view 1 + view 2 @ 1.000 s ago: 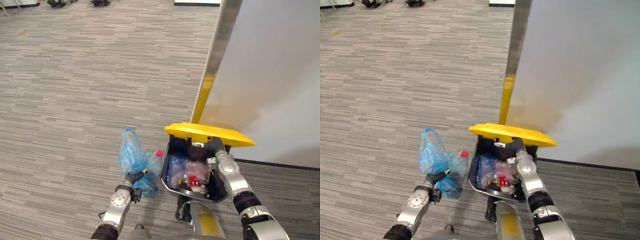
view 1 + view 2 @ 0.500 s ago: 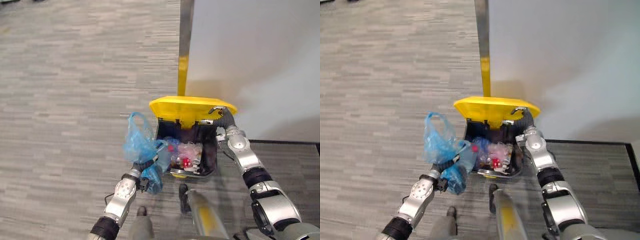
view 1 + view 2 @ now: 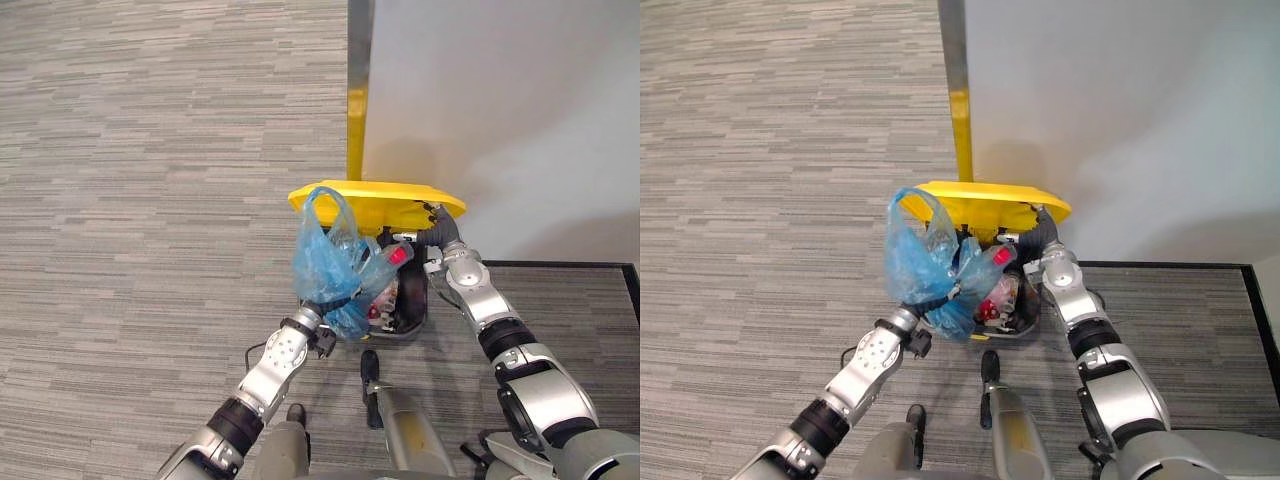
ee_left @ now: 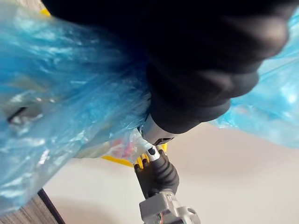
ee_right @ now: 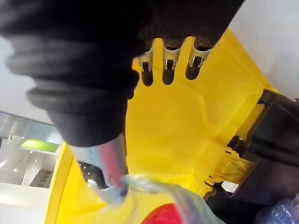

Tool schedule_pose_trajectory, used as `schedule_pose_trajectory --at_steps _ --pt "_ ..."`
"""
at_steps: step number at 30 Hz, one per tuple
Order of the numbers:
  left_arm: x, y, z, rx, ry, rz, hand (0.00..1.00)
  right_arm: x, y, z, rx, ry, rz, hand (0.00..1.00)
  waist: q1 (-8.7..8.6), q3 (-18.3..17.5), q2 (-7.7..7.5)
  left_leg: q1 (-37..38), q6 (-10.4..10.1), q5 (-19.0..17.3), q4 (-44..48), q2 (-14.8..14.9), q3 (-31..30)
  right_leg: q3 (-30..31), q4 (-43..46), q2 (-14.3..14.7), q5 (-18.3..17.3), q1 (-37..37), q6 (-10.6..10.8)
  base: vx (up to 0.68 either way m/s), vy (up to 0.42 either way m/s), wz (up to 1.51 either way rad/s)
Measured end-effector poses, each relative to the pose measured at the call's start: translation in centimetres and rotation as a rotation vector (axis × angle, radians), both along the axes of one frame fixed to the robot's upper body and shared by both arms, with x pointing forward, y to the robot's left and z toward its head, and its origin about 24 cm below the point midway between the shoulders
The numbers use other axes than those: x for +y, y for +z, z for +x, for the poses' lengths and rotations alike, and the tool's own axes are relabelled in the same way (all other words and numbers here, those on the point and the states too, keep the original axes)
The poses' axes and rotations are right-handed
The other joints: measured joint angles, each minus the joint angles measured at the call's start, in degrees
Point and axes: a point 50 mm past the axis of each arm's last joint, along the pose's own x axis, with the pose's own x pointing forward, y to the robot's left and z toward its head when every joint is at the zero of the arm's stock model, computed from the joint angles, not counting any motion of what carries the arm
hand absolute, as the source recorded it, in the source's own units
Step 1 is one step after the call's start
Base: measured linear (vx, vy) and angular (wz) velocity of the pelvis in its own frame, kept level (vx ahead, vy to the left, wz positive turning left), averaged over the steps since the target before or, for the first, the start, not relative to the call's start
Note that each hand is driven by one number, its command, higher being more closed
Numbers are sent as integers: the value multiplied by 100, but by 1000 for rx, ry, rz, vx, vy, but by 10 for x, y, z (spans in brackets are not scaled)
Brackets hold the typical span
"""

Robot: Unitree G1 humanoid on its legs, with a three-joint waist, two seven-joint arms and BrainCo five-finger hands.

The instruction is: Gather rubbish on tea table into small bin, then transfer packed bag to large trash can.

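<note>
The robot's left hand (image 3: 305, 328) holds a packed blue bag (image 3: 328, 262) at the open mouth of the large trash can (image 3: 412, 305), fingers curled tight on the bag's gathered plastic. The bag rises above the fist on the can's left side, its handle loop reaching up in front of the raised yellow lid (image 3: 378, 196). A red-capped bottle (image 3: 398, 256) pokes from the bag over the can's opening, where more rubbish lies inside (whether the bag touches the can's rim cannot be told). At the can's right side the right hand (image 3: 438, 224) props the lid up from below, its fingers (image 5: 163, 58) straight and side by side against the yellow underside. The can stands on grey carpet (image 3: 150, 200) against a white wall (image 3: 500, 100).
</note>
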Motion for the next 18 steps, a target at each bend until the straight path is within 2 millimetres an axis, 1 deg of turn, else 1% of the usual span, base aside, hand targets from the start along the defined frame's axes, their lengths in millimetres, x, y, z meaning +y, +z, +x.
schedule_pose_trajectory --at_steps 1,3,5,6,7,8,10,11,12,13,15,16,18 --pt "1 3 5 -12 8 12 100 2 1 0 -1 5 3 0 4 42 -70 -7 -4 2 12 2 0 -1 -2 2 16 0 -21 0 0 0" --pt "1 6 14 -21 25 33 100 4 3 2 -7 11 1 0 13 102 -142 -48 -14 8 38 6 -21 -22 -36 3 40 -1 -32 -22 -12 5" --pt "1 10 24 -35 41 61 100 6 11 6 -28 17 2 0 2 205 -178 -102 -15 9 85 8 -28 -33 -70 4 66 -5 -27 -10 -7 3" --pt "2 13 31 -45 48 83 100 9 20 9 -52 24 2 0 -3 319 -201 -131 -16 8 118 3 -28 -30 -69 0 76 -19 -20 -35 -6 1" --pt "1 15 35 -52 49 101 100 10 24 11 -64 26 4 0 -4 366 -210 -158 -16 8 139 2 -29 -30 -64 -1 80 -36 -19 -50 -6 1" --pt "1 17 42 -62 55 133 100 12 33 14 -86 32 13 0 -5 407 -229 -312 -18 6 231 -2 -28 -29 -48 -2 95 -152 -23 -59 -16 1" --pt "4 26 56 -80 88 168 100 19 57 22 -150 50 28 0 -5 608 -291 -570 -27 -5 416 -4 -10 -24 32 -2 115 -364 -20 -52 -21 -1" --pt "6 28 59 -79 97 178 100 21 63 23 -168 56 29 0 -5 646 -295 -657 -32 -21 483 3 -6 -30 48 1 122 -421 -31 -34 -13 -3" --pt "8 30 64 -80 111 190 100 25 73 24 -198 67 32 0 -6 719 -316 -742 -46 -44 570 17 35 -28 78 7 159 -492 -84 -41 -4 -9" --pt "13 33 72 -81 138 208 100 31 91 25 -252 90 38 0 -8 884 -351 -852 -32 -99 734 39 130 4 206 19 170 -604 -102 -53 -4 -15" --pt "14 35 78 -77 155 236 100 38 106 24 -304 115 48 0 -8 956 -370 -1034 -15 -168 922 54 241 73 302 36 170 -778 -102 -60 5 -21" --pt "15 37 82 -74 169 250 100 46 118 24 -344 137 59 0 -10 1019 -375 -1187 8 -244 1093 67 306 116 390 48 170 -916 -102 -54 15 -21" --pt "15 36 86 -66 174 285 100 56 131 19 -398 179 72 0 -13 1050 -372 -1421 27 -373 1359 151 362 163 475 103 164 -1105 -93 -48 25 -22"
